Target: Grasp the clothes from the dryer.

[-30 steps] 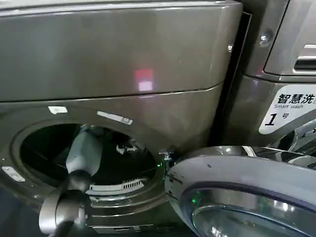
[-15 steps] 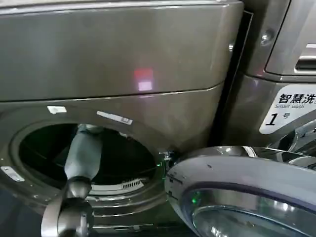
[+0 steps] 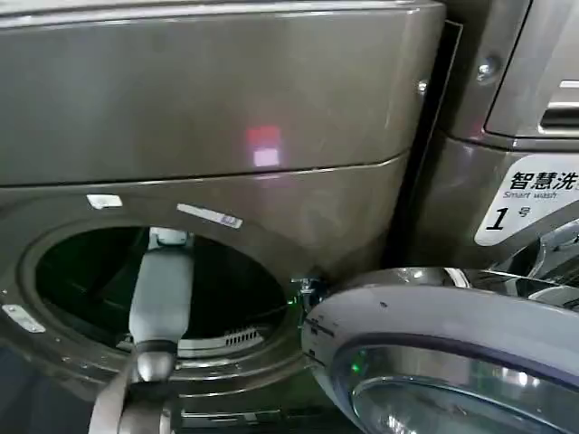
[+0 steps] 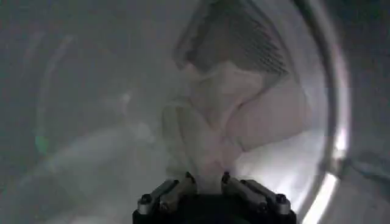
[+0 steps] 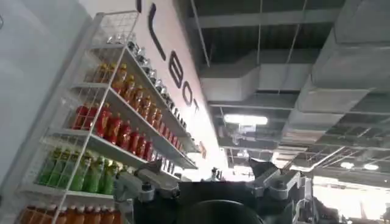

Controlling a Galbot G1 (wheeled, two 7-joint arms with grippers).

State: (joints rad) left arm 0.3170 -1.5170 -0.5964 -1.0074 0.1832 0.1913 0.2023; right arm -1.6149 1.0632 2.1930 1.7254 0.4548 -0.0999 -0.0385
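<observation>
The dryer (image 3: 271, 108) is a bronze-grey front loader, and its dark drum (image 3: 81, 271) stands open. My left arm (image 3: 161, 298) reaches through the porthole into the drum. In the left wrist view the clothes (image 4: 225, 109), a bundle of white and pale grey fabric, lie against the drum wall. A strand of the fabric runs down between the fingers of my left gripper (image 4: 206, 178), which is shut on it. My right gripper (image 5: 207, 182) is open and holds nothing. It is parked away from the dryer and points up at a ceiling.
The dryer's round grey-rimmed glass door (image 3: 434, 344) hangs open at the lower right, close beside the porthole. A second machine with a white "1" sticker (image 3: 525, 208) stands to the right. Shelves of bottled drinks (image 5: 103, 140) show in the right wrist view.
My left forearm has swung more upright in the porthole, and its elbow has moved right and lower. The white patch seen in the drum a second ago is out of the head view.
</observation>
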